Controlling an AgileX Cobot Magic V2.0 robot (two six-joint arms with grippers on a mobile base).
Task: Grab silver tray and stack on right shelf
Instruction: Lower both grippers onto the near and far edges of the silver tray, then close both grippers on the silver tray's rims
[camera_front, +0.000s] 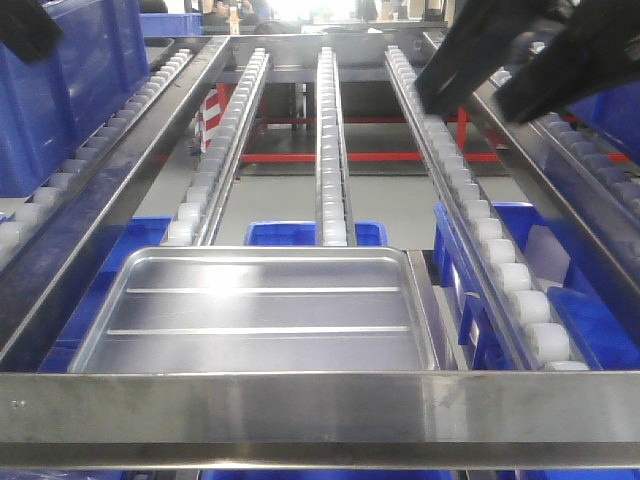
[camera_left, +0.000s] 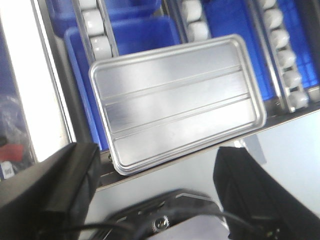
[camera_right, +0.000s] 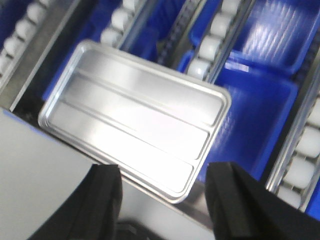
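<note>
The steel-framed shelf (camera_front: 320, 405) has white roller tracks (camera_front: 333, 150) running back from its broad brushed front rail (camera_front: 500, 400), and the silver tray (camera_front: 260, 310) lies flat across the near ends of two tracks, one long side along that rail.

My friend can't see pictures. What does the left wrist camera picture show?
A shiny silver tray with two long ridges lies across white roller tracks, above blue bins. The left gripper hangs open by the tray's near edge, holding nothing.
</note>
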